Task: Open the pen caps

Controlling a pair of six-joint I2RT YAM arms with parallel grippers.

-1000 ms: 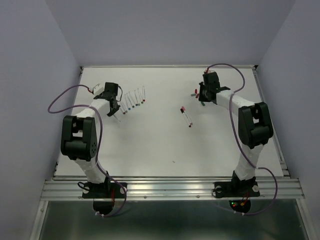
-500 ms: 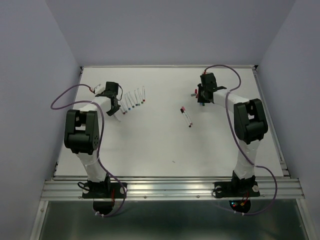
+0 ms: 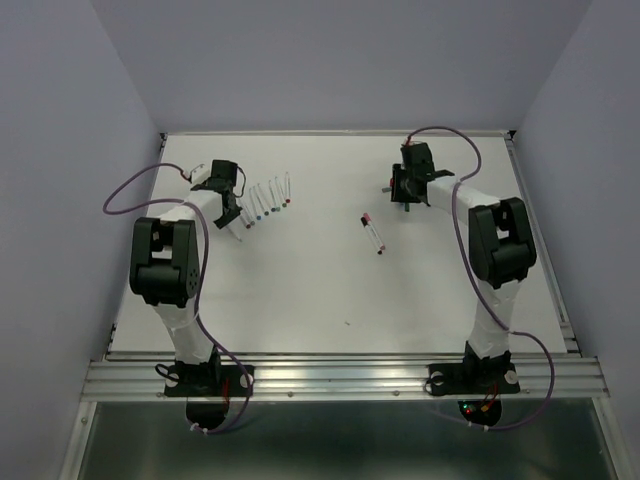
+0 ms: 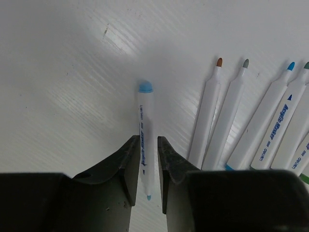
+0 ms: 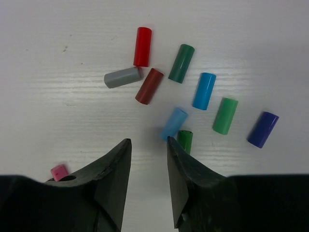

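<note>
White pen (image 4: pixel 145 116), light-blue at its far end, is straddled by the left tool (image 4: pixel 147 145) on the bench (image 4: pixel 58 58); clamped or released cannot be told. Uncapped pens (image 4: pixel 270 121) are laid just beside it. Right tool (image 5: pixel 148 145) is spread, nothing between its jaws, above the loose pen caps (image 5: pixel 204 91) scattered on the bench.

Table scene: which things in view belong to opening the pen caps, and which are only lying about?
Belong to the job:
- row of pens
- light-blue pen
- two pens mid-table
- loose caps

Only lying about:
- purple cables
- small dark speck
</note>
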